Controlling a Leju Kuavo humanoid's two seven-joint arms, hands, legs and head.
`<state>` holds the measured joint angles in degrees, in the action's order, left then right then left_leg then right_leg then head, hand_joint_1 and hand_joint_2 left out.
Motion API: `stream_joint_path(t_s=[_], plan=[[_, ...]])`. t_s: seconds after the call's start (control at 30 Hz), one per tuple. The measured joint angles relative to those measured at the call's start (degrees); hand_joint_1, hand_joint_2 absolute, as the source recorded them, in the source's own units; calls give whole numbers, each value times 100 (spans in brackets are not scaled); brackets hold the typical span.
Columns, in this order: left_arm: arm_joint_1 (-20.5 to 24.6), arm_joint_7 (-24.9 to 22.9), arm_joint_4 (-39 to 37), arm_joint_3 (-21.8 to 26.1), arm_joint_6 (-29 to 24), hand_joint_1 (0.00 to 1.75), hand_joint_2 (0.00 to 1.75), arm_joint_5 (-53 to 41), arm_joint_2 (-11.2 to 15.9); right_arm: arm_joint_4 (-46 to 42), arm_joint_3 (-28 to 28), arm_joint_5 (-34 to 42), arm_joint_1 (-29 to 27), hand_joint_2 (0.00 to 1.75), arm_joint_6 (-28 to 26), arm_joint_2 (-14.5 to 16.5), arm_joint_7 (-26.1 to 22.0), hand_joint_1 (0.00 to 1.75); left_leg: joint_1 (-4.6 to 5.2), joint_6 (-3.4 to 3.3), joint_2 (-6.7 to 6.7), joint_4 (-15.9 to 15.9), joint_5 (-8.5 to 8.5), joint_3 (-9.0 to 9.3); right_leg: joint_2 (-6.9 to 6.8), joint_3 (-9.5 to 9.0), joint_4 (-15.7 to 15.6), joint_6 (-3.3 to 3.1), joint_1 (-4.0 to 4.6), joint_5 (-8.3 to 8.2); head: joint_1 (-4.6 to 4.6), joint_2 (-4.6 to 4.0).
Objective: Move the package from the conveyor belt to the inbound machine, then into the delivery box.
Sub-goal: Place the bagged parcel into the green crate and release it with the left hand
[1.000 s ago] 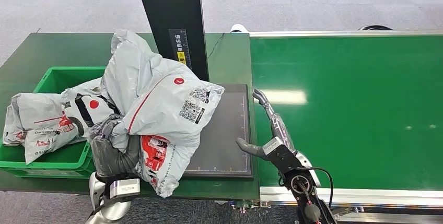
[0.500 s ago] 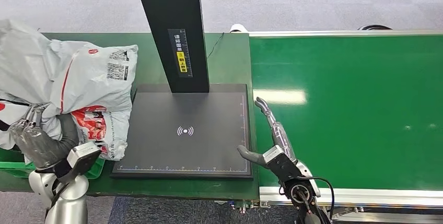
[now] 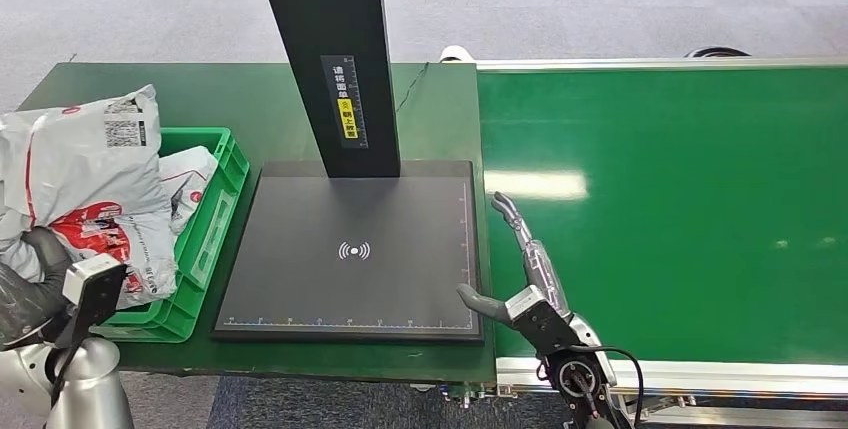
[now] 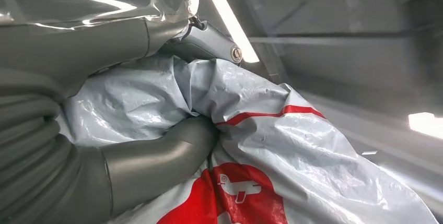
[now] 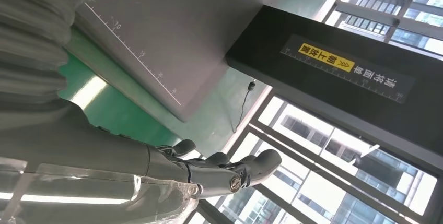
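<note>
Head view — left hand (image 3: 30, 289) grips package (image 3: 85, 174) over box (image 3: 205, 239).

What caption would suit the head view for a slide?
Left hand holds a grey package over the green delivery box; right hand open beside the empty scanner plate.

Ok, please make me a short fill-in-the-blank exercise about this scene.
1. The left hand holds a grey ____ above the green crate.
2. The right hand holds ____.
3. The conveyor belt is ____ in colour.
4. The black scanner plate has ____ lying on it.

Missing words: package; nothing; green; nothing
</note>
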<state>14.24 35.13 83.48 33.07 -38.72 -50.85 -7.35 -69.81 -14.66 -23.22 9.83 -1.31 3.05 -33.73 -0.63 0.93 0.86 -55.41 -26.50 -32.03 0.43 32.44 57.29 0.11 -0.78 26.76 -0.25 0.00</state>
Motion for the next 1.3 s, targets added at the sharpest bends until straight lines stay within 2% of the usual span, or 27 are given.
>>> stream_joint_path(t_s=[0.07,0.2,0.27,0.3,0.33,0.43,0.5,0.8,0.9,0.93,0.97,1.03,1.07,1.1,1.3], plan=[[31,-798,-300,-114,297,168,175,-264,172,-4,18,-16,-1,175,0,-8,16,0,1,0,1,0,1,0,-1,2,0,0,-1,0,1,0],[267,-2720,-1191,-729,1633,162,175,-1137,576,-15,58,-128,10,175,39,-14,80,0,3,-1,8,0,2,1,-9,-13,0,1,-4,-1,1,0],[474,-3314,-1702,-999,2119,158,175,-1474,797,-3,68,-214,31,175,88,-5,92,0,6,-2,13,0,2,12,-14,-27,0,1,-7,0,0,0],[580,-3456,-1922,-1091,2295,154,175,-1540,894,7,72,-244,47,175,104,3,92,0,7,-2,21,0,2,19,-22,-36,0,1,-8,1,-1,0],[673,-3515,-2104,-1160,2436,149,175,-1548,983,19,79,-264,65,175,114,11,92,0,7,-2,33,0,2,27,-32,-46,0,1,-9,3,-2,0],[847,-3510,-2464,-1312,2648,116,175,-1525,1169,38,121,-293,112,175,132,21,92,0,7,-3,72,2,6,44,-65,-67,-1,3,-9,14,-1,0],[888,-3507,-2575,-1402,2701,106,175,-1537,1252,39,149,-310,125,175,163,25,93,0,7,-4,85,4,11,52,-78,-79,-1,3,-9,17,-1,0],[891,-3507,-2734,-1641,2712,106,175,-1590,1433,39,213,-336,126,175,197,49,95,0,8,-2,90,4,29,72,-85,-110,-1,1,-9,8,0,0],[892,-3507,-2745,-1666,2711,120,175,-1590,1461,39,219,-336,126,175,197,53,95,0,8,-2,93,4,28,74,-87,-113,-1,1,-10,8,-1,0],[892,-3507,-2746,-1668,2711,119,175,-1590,1467,39,221,-336,126,175,198,54,95,0,8,-2,93,4,28,74,-87,-113,-1,1,-10,8,-1,0],[892,-3508,-2748,-1671,2712,99,175,-1590,1472,39,224,-336,126,175,200,54,95,0,8,-2,93,4,28,74,-87,-113,-1,1,-9,8,-1,0],[890,-3531,-2748,-1673,2712,37,175,-1587,1478,38,233,-336,125,175,209,54,95,0,7,-2,93,4,28,75,-87,-113,-1,1,-9,8,-1,0],[888,-3557,-2748,-1672,2694,11,175,-1581,1479,37,239,-336,124,175,214,54,95,0,7,-2,93,4,28,75,-87,-112,-1,1,-9,8,0,0],[886,-3584,-2748,-1669,2648,0,175,-1570,1480,36,245,-338,122,175,220,54,95,0,7,-2,92,4,28,75,-87,-112,-1,1,-9,8,-1,0],[821,-3442,-2729,-1660,1955,0,175,-1384,1444,32,287,-369,87,175,246,65,97,0,7,-1,82,3,29,71,-81,-103,-1,0,-9,5,-1,0]])
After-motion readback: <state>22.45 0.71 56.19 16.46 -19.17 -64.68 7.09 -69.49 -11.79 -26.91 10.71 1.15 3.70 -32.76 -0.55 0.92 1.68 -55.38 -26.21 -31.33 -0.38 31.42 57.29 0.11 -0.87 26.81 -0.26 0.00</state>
